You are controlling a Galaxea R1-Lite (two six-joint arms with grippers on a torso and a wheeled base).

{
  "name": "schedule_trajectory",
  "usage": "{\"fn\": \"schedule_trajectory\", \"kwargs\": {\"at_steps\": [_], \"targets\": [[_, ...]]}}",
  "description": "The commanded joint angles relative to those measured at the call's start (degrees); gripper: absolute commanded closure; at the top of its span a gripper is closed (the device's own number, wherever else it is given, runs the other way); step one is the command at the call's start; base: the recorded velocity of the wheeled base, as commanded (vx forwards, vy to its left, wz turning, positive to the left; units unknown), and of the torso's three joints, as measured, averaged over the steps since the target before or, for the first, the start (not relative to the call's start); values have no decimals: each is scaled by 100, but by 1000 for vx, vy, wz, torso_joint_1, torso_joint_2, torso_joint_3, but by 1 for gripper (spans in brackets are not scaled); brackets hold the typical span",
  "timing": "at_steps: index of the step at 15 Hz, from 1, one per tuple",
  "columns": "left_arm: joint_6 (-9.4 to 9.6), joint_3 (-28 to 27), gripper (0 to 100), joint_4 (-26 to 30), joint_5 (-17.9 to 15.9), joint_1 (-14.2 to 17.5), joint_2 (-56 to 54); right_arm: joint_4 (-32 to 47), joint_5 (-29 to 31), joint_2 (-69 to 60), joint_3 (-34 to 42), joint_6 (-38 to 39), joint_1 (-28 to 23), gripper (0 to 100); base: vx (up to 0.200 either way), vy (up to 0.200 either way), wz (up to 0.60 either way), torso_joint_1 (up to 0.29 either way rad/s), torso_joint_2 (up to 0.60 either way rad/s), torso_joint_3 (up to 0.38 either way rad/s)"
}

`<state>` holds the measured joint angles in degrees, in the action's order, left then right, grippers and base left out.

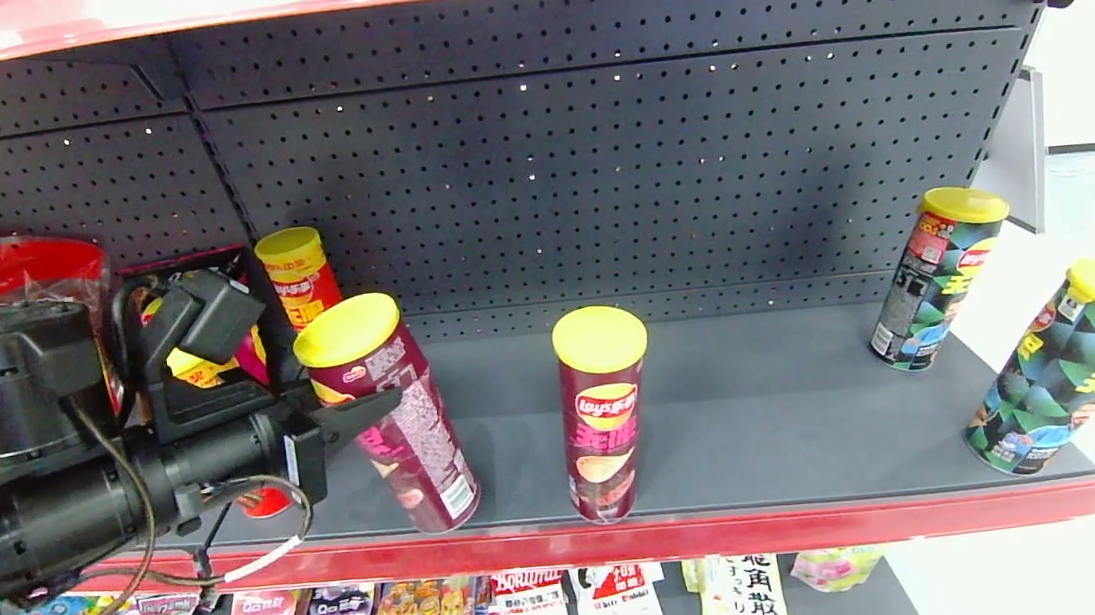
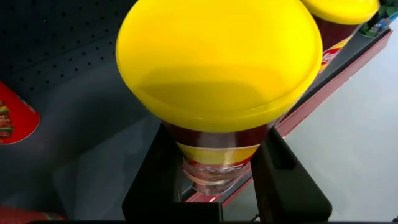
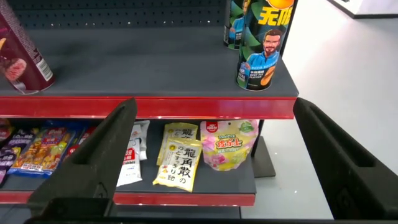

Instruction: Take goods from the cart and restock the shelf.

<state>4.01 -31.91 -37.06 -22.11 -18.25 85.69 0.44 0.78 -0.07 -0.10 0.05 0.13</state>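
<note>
The maroon chip can (image 1: 420, 440), a tall cardboard-looking tube with a glossy printed wrap and a smooth yellow plastic lid, sat clamped between the left jaws partway down its body. It leaned, lid tipped back toward the arm, its base down by the red front lip of the dark shelf (image 1: 768, 407). I could not tell whether the base touched the deck. From the left wrist, the round lid (image 2: 217, 62) loomed over both black fingers (image 2: 155, 180), which pressed the tube's sides. The head view showed only one finger across the wrap.

Just past those jaws, apart from the held tube, a second maroon can (image 1: 606, 412) stood upright. Behind the jaws, by the perforated metal back panel (image 1: 592, 142), stood a red and yellow can (image 1: 300, 276). Well beyond, toward the shelf's far end, were two dark patterned cans (image 1: 941, 275) (image 1: 1070, 363).

The right jaws stood wide apart, gripping nothing, low before the shelf front (image 3: 155, 68). Above them stood a dark can (image 3: 264, 43), and between their fingers lay flat crinkly snack packets (image 3: 180, 155) on the lower shelf.
</note>
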Motion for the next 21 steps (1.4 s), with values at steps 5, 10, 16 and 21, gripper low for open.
{"fn": "schedule_trajectory", "kwargs": {"at_steps": [5,10,16,21], "targets": [[320,-535,100,-21,-30,-47,985,0,1,7,1,4,4,0,0,0,0,0,0,0],[460,-1238,100,-21,-250,-65,1372,0,1,7,1,4,4,0,0,0,0,0,0,0],[557,-2240,100,-56,-206,-188,2277,0,1,7,1,4,4,0,0,0,0,0,0,0],[618,-2671,100,-196,-179,-355,2760,0,1,7,1,4,4,0,0,0,0,0,0,0]]}}
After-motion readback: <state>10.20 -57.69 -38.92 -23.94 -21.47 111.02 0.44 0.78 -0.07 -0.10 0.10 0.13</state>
